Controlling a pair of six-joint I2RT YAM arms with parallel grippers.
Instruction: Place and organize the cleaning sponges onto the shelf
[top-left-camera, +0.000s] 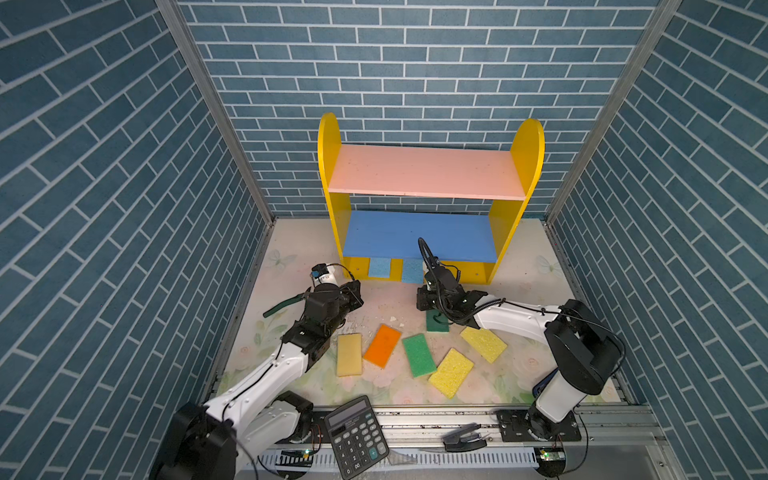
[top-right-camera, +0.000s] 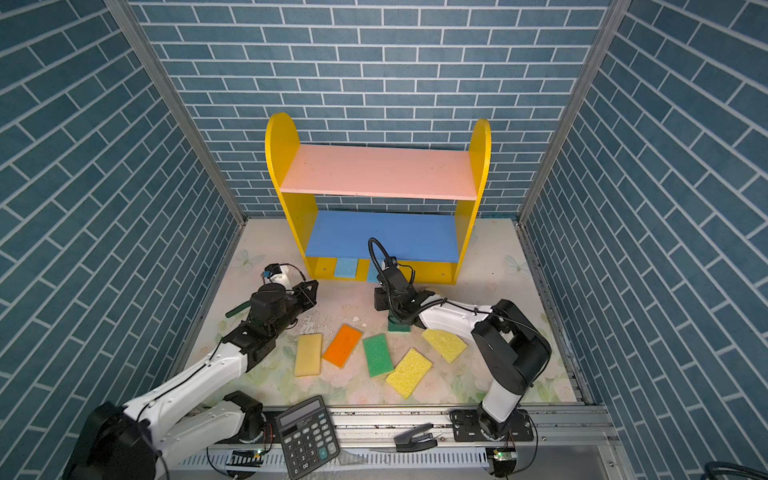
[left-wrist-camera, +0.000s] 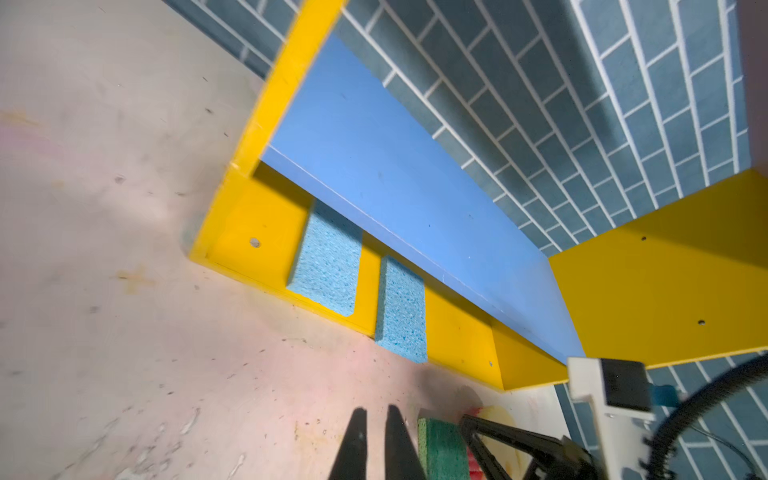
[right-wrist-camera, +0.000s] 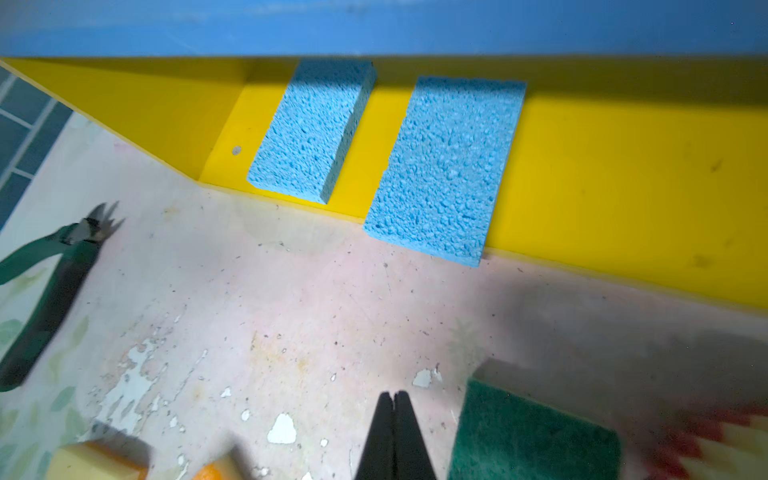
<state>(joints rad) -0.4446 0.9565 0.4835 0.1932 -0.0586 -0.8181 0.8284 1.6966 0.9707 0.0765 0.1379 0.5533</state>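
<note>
Right gripper (right-wrist-camera: 392, 399): fingers pressed together, empty, beside the dark green rectangular scouring sponge (right-wrist-camera: 532, 436); come down like this and you'd likely shove it. Left gripper (left-wrist-camera: 376, 415): barely parted, empty. Light blue rectangular foam sponge (right-wrist-camera: 446, 166) on the shelf's yellow base board (right-wrist-camera: 623, 187), long axis pointing inward, overhanging the front edge; a brush could drag it off.

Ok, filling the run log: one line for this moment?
left tool slightly open, empty | right tool shut, empty | two blue sponges on shelf base
</note>
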